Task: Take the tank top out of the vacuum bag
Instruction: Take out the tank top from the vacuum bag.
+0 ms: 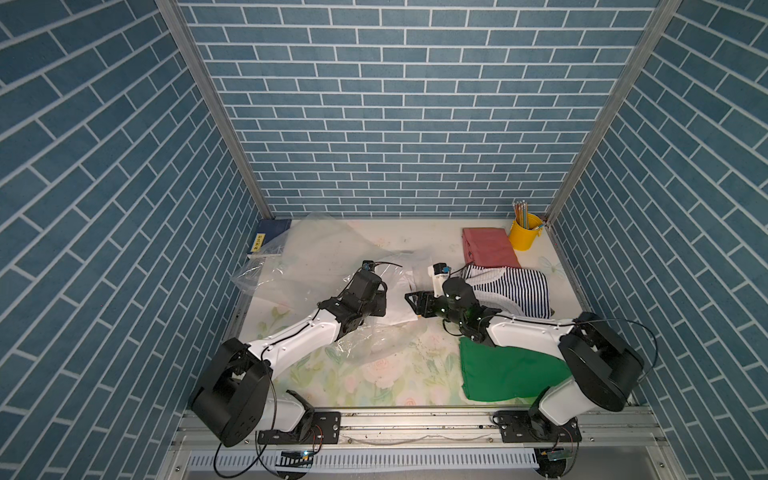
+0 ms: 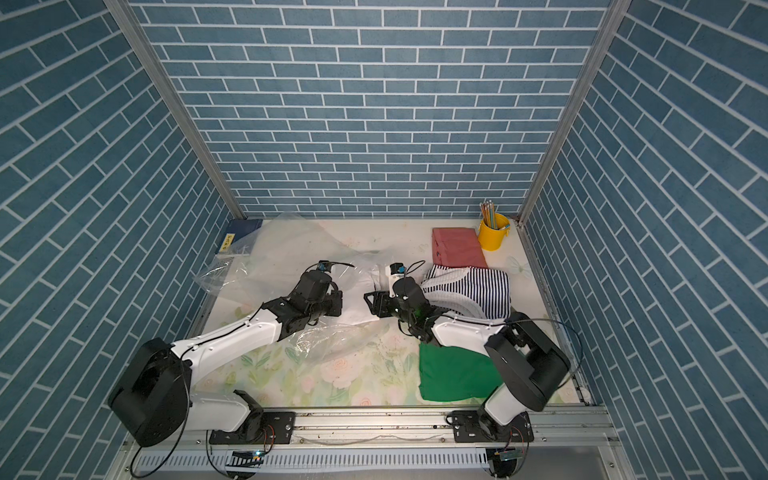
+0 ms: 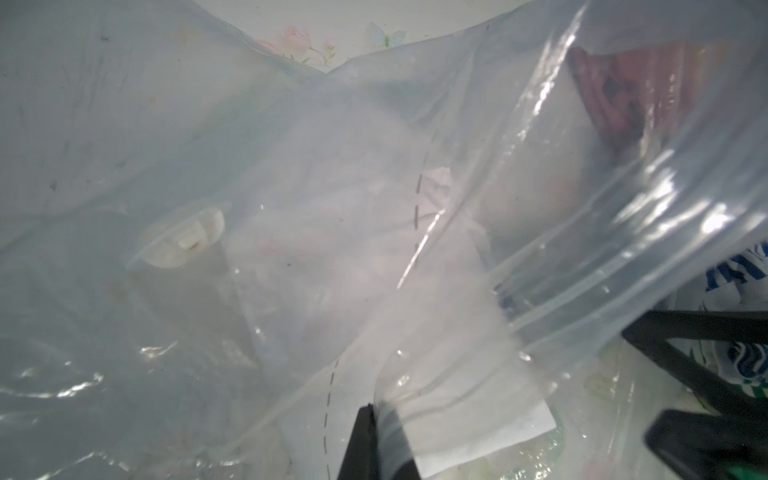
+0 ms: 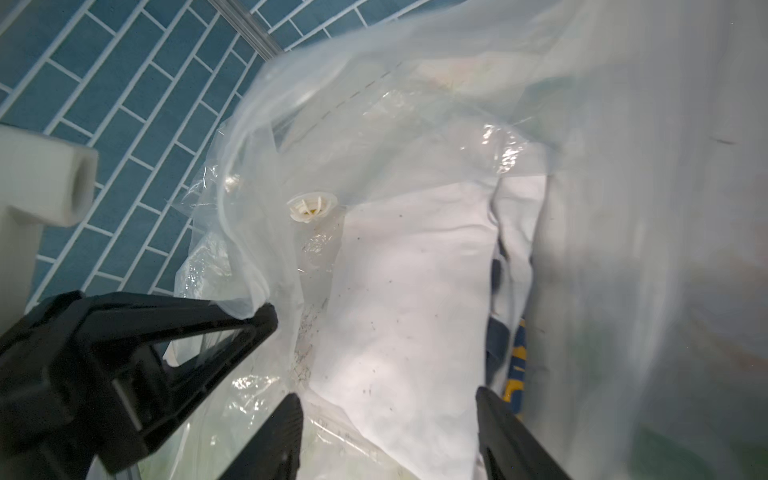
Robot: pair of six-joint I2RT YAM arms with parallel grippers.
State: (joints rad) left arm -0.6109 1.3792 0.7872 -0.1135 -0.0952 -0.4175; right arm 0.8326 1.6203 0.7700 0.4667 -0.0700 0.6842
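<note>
1. Where things are: my left gripper [image 4: 264, 316] is pinched shut on the upper lip of the vacuum bag [image 1: 316, 257], holding the mouth up like a tent. The white tank top [image 4: 407, 291] lies flat inside, just beside the valve [image 4: 311, 208].
2. My right gripper [image 4: 390, 440] is in the mouth with its jaws apart, one finger either side of the near end of the tank top, nothing gripped yet.
3. How I'd do it: push in a bit deeper, dip low, and close on cloth only. The lower plastic layer sits right under the fabric, so grabbing both looks like the easy mistake.
4. Then pull straight back out, low and slow, while the left holds the lip high.
5. If the bag drags along, I've probably caught plastic. Let go, re-grip.
</note>
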